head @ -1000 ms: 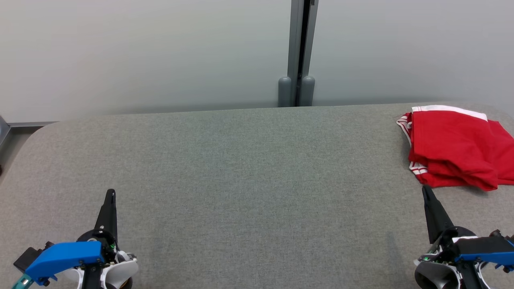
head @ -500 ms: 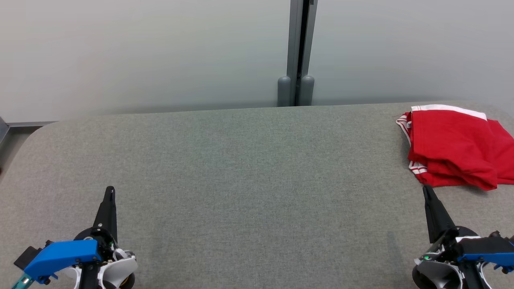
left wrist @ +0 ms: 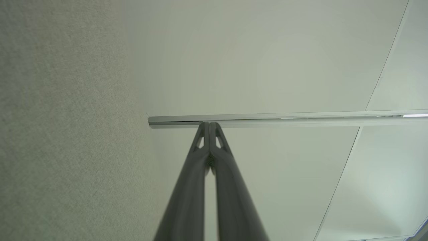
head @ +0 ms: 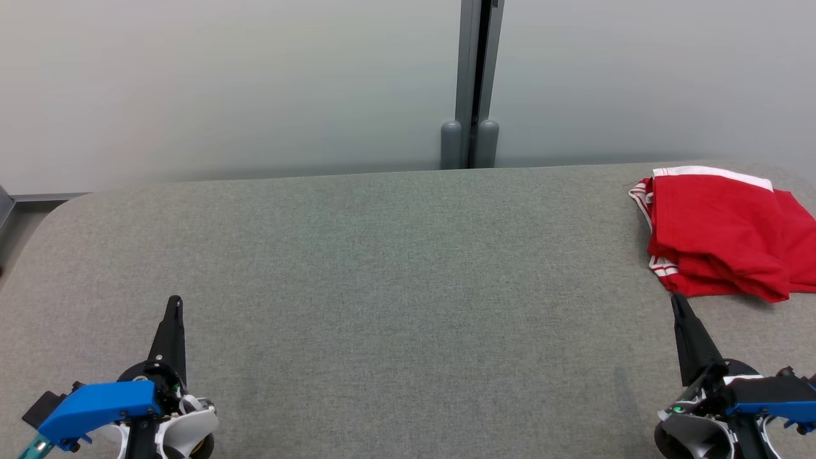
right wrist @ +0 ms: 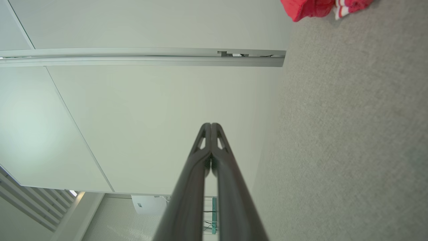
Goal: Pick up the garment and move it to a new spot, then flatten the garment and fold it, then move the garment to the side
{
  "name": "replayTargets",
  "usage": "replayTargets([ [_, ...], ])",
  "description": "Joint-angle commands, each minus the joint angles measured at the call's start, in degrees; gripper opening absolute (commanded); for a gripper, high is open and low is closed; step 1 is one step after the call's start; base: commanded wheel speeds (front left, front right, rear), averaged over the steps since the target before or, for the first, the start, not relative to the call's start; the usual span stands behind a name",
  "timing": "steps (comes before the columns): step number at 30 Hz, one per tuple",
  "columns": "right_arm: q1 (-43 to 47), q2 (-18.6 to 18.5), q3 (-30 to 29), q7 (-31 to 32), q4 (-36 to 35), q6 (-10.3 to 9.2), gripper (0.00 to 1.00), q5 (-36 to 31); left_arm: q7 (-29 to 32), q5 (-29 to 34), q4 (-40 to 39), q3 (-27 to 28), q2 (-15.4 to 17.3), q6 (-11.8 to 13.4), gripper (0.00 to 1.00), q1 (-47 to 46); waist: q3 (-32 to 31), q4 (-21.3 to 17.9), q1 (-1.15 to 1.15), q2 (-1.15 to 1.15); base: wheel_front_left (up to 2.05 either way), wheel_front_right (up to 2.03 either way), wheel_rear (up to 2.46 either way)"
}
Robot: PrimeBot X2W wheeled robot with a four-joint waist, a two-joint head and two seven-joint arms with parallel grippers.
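My left fingers (head: pixel 171 335) and right fingers (head: pixel 688 341) are each pressed together, holding nothing, pointing forward over the grey fabric-covered tabletop (head: pixel 395 268). The folded red cloth garment with white striped trim (head: pixel 714 236) lies just ahead of my right fingers, far from my left fingers.

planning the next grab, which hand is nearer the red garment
The right hand, its tip just short of the red garment; the left hand is far across the table.
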Motion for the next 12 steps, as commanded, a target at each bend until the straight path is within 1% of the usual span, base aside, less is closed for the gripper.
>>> replayTargets([
  [1,-0.8,-0.1,-0.1,0.2,0.1,0.02,0.0,0.1,0.2,-0.1,-0.2,0.1,-0.1,-0.3,0.0,-0.6,0.0,0.0,0.0,0.0,0.0,0.0,0.0],
  [12,-0.8,-0.1,-0.1,0.2,0.1,0.02,0.0,0.1,0.2,-0.1,-0.2,0.1,-0.1,-0.3,0.0,-0.6,0.0,0.0,0.0,0.0,0.0,0.0,0.0],
])
